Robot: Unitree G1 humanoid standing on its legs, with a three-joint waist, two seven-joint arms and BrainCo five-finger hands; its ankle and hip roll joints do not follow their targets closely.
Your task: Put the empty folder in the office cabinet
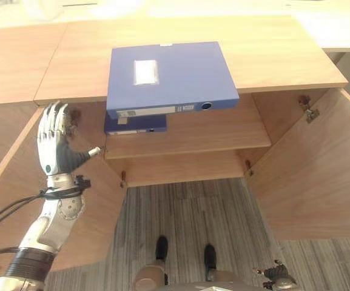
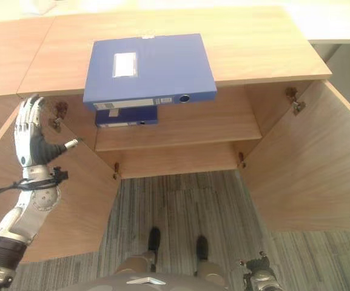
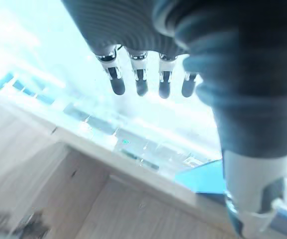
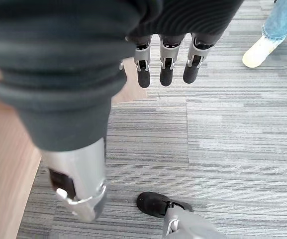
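On top of the open office cabinet (image 1: 296, 66) lies a blue folder (image 1: 168, 76), its white-labelled spine overhanging the front edge; the print is too small to read. A second blue folder (image 1: 135, 124) rests on the shelf (image 1: 223, 130) below. Left hand (image 1: 54, 142) is raised by the left door (image 1: 96, 200), fingers straight, holding nothing. Right hand (image 4: 165, 62) hangs over carpet (image 4: 242, 129), fingers relaxed, empty.
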